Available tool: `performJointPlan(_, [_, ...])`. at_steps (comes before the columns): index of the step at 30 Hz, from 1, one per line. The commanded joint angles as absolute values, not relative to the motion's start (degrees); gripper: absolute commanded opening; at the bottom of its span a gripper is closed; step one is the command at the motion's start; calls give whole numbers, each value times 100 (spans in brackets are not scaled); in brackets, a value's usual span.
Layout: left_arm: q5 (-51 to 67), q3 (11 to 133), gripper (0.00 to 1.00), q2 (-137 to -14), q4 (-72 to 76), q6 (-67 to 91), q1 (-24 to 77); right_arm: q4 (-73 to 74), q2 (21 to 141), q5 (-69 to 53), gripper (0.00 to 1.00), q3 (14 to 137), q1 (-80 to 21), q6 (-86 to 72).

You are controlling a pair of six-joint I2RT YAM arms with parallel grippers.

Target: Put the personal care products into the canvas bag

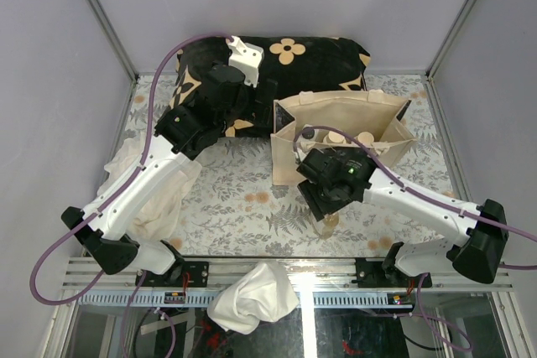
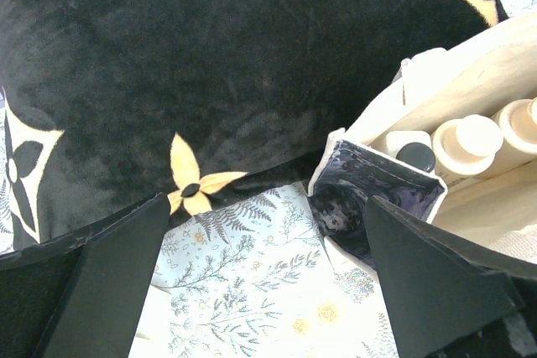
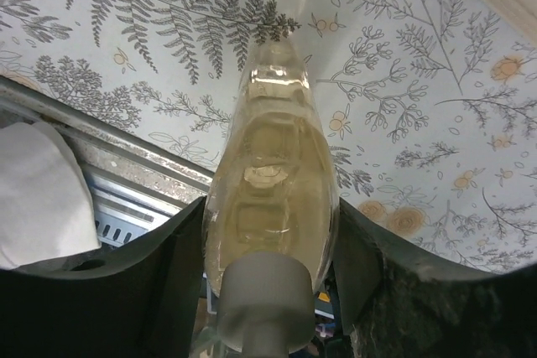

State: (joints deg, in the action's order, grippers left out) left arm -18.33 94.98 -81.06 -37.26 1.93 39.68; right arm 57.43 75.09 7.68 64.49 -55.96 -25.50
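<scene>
The canvas bag (image 1: pixel 289 127) stands open at the middle right of the table, its dark patch (image 2: pixel 369 199) facing the left wrist camera. Inside it stand the white bottle with dark cap (image 1: pixel 309 134) and two cream bottles (image 1: pixel 336 137) (image 1: pixel 364 137); all three also show in the left wrist view (image 2: pixel 415 155) (image 2: pixel 467 140) (image 2: pixel 520 123). My right gripper (image 1: pixel 331 207) is shut on the clear amber bottle (image 3: pixel 273 182), held above the table just in front of the bag, its white cap (image 3: pixel 260 299) toward the wrist. My left gripper (image 2: pixel 268 291) is open and empty, high by the bag's left end.
A black cushion with tan flowers (image 1: pixel 294 60) lies behind the bag and fills the left wrist view (image 2: pixel 210 81). One white cloth (image 1: pixel 155 199) lies under the left arm; another (image 1: pixel 252 295) hangs over the front rail (image 3: pixel 143 169).
</scene>
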Motion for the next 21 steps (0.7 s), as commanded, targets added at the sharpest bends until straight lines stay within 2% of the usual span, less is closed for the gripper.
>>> performJointPlan(1, [-1780, 9548, 100, -8087, -3502, 273, 3911, 6042, 7391, 842, 17, 7505, -5688, -2482])
performJointPlan(7, [-1712, 9517, 100, -8060, -3459, 229, 3911, 5695, 7183, -100, 0, 8143, -5925, -1914])
performJointPlan(10, [-1574, 9491, 100, -8093, -3443, 256, 3911, 5874, 7262, -42, 0, 8624, -5933, -1762])
performJointPlan(17, [-1372, 9371, 100, -8059, -3297, 321, 3912, 6332, 7483, 1122, 0, 10184, -5935, -1653])
performJointPlan(21, [-1399, 9469, 100, -8095, -3366, 279, 3911, 6895, 7790, 2534, 0, 11245, -5933, -1812])
